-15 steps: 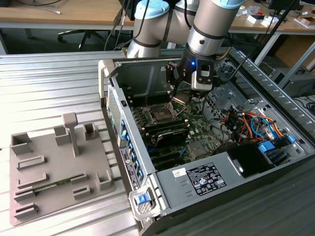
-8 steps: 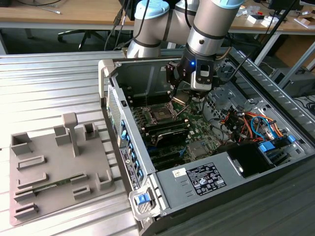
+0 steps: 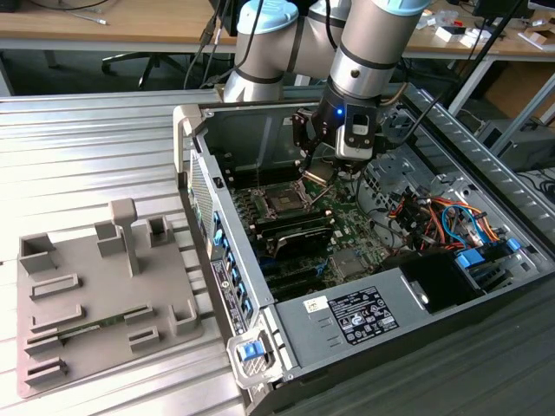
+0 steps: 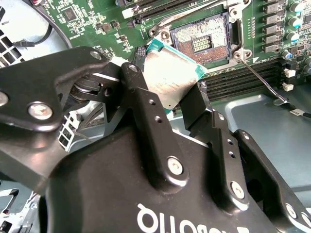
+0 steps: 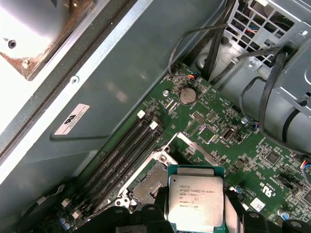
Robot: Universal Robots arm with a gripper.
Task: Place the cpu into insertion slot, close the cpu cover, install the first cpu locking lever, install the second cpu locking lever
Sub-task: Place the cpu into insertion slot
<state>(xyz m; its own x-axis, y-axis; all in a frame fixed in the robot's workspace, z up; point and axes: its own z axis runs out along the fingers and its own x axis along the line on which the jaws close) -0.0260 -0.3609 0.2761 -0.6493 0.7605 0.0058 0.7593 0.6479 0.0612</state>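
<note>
My gripper (image 4: 167,83) is shut on the cpu (image 4: 170,77), a thin square chip with a grey metal top and a green edge. One black finger (image 4: 141,97) presses on each side of it. In the first wrist view the cpu (image 5: 196,201) hangs just beside and above the open insertion slot (image 5: 149,187), whose contact field is bare. In the second wrist view the insertion slot (image 4: 204,41) lies a little beyond the chip. The silver cpu cover (image 5: 192,144) stands swung open at the socket's edge. A thin wire locking lever (image 4: 260,77) sticks out unlatched. In the exterior view the gripper (image 3: 319,172) hovers inside the computer case above the socket (image 3: 284,204).
Memory slots (image 5: 121,150) run beside the socket. Cable bundles (image 3: 434,212) and a drive cage crowd the case on the exterior view's right. The power supply (image 3: 364,316) sits at the case front. A grey fixture tray (image 3: 95,295) lies outside the case on the slatted table.
</note>
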